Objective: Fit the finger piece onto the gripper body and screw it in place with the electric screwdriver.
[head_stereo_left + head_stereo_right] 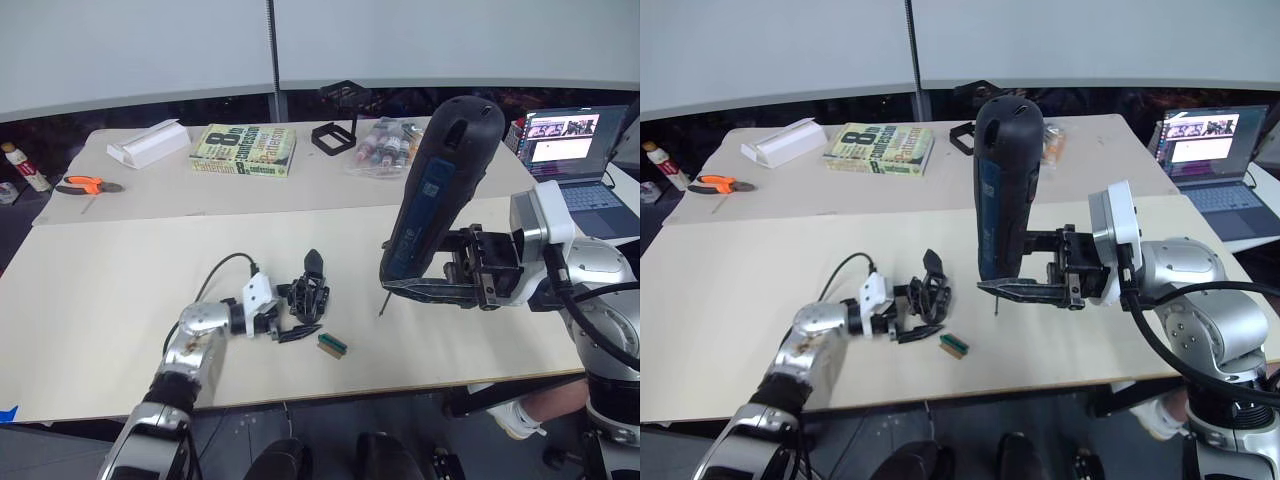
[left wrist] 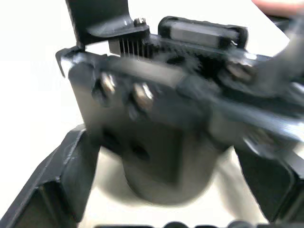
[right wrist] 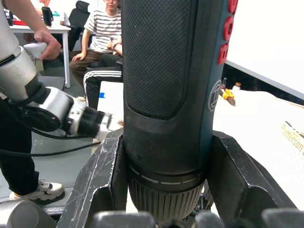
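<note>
1. Right gripper [image 1: 1025,270] has its fingers clamped around the lower end of the electric screwdriver [image 1: 1005,190]. It's held upright and a bit tilted, with the thin bit pointing down well above the surface [image 1: 120,290].

2. Left gripper [image 1: 283,318] is down on the surface with its fingers open around the gripper body [image 1: 308,292], one finger on each side. The body's pointed finger sticks up.

3. A small black wedge by the gripper body is the left gripper's own lower finger. Just beside it sits a tiny green block [image 1: 332,344].

4. The screwdriver tip is to the right of the gripper body, clearly apart from it.

5. Left wrist view gives a close look at the gripper body [image 2: 161,118]: screw heads on its face and a toothed rack along the top, with the dark fingers [image 2: 52,185] flanking it. The head views don't resolve any of that.

6. Right wrist view shows the screwdriver's knurled collar seated between the fingers [image 3: 102,175], plus people in the room behind, one seated, one standing.

7. At the back of the surface: a book [image 1: 243,150], orange-handled pliers [image 1: 85,185], a white box [image 1: 148,143] and a laptop [image 1: 575,150].
</note>
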### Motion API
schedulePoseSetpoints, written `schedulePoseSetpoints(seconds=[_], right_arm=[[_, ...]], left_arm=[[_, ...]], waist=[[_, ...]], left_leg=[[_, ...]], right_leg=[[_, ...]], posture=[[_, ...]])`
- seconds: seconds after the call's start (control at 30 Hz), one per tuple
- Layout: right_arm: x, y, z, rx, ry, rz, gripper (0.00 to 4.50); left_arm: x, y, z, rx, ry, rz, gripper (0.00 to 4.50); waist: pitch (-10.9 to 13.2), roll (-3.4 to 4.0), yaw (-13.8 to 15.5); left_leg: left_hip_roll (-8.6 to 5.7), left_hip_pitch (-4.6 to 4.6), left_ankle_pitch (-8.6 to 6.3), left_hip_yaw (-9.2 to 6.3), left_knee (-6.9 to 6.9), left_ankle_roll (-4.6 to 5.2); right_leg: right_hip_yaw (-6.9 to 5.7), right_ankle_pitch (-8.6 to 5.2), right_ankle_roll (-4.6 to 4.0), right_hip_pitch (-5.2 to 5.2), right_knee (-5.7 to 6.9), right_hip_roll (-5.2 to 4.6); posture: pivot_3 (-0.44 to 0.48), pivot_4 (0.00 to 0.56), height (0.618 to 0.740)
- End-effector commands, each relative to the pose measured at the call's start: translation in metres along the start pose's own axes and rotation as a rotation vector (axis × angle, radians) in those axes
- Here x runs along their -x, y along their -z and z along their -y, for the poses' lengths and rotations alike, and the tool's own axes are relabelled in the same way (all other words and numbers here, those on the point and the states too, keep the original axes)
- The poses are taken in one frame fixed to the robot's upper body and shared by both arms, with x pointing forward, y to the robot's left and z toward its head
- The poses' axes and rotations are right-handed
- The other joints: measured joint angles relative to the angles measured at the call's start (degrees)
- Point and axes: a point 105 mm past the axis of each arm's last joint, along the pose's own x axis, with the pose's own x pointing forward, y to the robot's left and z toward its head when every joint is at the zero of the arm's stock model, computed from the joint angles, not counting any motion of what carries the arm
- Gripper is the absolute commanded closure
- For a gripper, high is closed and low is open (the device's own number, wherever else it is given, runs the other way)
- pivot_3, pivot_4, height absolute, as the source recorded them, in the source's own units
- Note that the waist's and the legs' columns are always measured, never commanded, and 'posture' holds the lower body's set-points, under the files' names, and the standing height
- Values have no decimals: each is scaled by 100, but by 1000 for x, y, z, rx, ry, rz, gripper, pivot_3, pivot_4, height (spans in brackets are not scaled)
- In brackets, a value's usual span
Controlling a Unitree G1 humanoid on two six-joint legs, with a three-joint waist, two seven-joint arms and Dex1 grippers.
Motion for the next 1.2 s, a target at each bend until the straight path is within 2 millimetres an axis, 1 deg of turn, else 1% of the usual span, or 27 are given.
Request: schedulePoseSetpoints(seconds=[0.03,0.13,0.3,0.43,0.5,0.67,0.8,0.83,0.9,0.97,1.0,1.2], right_arm=[[1,-13,-3,43,-21,28,2566],[0,-13,-3,39,-27,34,2566],[-3,-14,-4,37,-43,46,2566],[-6,-15,-4,39,-59,49,2566],[-6,-16,-4,41,-61,49,2566],[-7,-18,-3,46,-60,50,2566],[-7,-19,-4,49,-61,50,2566],[-8,-21,-4,51,-62,51,2566],[-9,-24,-4,55,-67,55,2566],[-13,-30,-3,54,-77,71,2566],[-16,-34,-2,48,-80,88,2566],[-39,-53,5,30,-129,145,2566]], left_arm=[[6,-14,3,-51,-50,40,48],[4,-18,5,-41,-103,72,48],[-4,-15,10,-26,-103,72,48],[-19,-10,5,-5,-123,66,48],[-23,-8,3,11,-132,60,48],[-28,-8,4,20,-126,58,48],[-28,-7,5,32,-123,53,48],[-26,-6,5,36,-121,50,279],[-25,-5,4,40,-124,45,908],[-24,-5,3,43,-127,45,1802],[-24,-5,2,45,-128,46,2036],[-31,-9,4,47,-103,63,2025]], waist=[[0,0,23],[0,0,87],[0,0,109],[0,0,112],[0,0,113],[0,0,108],[0,0,115],[0,0,114],[0,0,109],[0,0,105],[0,0,102],[0,0,103]], left_leg=[[0,0,0,0,1,0],[-2,1,-1,-1,6,2],[-4,1,-3,1,10,5],[-3,1,-2,1,9,3],[-3,1,-1,1,11,3],[-3,1,-1,1,10,3],[-3,1,-2,1,11,3],[-3,1,-2,0,11,3],[-3,1,-2,1,10,3],[-3,1,-2,1,11,3],[-3,1,-1,1,10,3],[-3,1,-1,-1,10,3]], right_leg=[[0,0,0,1,1,0],[-2,0,0,9,-4,-3],[-1,0,1,10,-5,-4],[-2,0,1,10,-3,-2],[-3,1,1,10,-2,-3],[-3,1,1,9,-3,-2],[-2,1,1,12,-3,-3],[-2,1,1,11,-3,-3],[-2,1,1,11,-3,-3],[-2,1,1,10,-2,-3],[-2,1,1,9,-1,-3],[-3,1,1,10,-2,-3]], posture=[[0,150,740],[0,150,740],[0,150,740],[0,150,740],[0,150,740],[0,150,740],[0,150,740],[0,150,740],[0,150,740],[0,150,740],[0,150,740],[0,150,740]])
